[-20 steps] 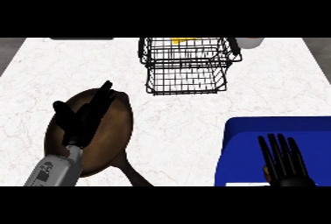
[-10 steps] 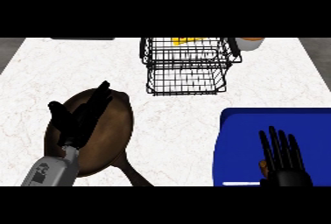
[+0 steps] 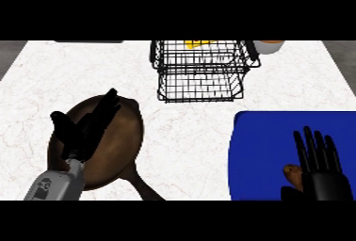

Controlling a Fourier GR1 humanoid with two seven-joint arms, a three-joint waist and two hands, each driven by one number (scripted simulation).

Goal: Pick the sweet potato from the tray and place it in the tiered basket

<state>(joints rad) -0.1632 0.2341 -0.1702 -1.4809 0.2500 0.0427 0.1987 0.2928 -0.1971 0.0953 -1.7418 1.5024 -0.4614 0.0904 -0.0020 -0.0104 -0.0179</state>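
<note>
Right now the sweet potato (image 3: 293, 175) lies on the blue tray (image 3: 264, 141), touching the right hand (image 3: 321, 164), fingers straight, holding nothing. Left hand (image 3: 87, 127) spread over a brown pan (image 3: 122, 146). Tiered basket (image 3: 201, 70) stands at the worktop (image 3: 188, 127) back.

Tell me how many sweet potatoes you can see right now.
1. The sweet potato lies on the blue tray near its lower edge, partly hidden beside the right hand. More could be hidden under that hand.
</note>
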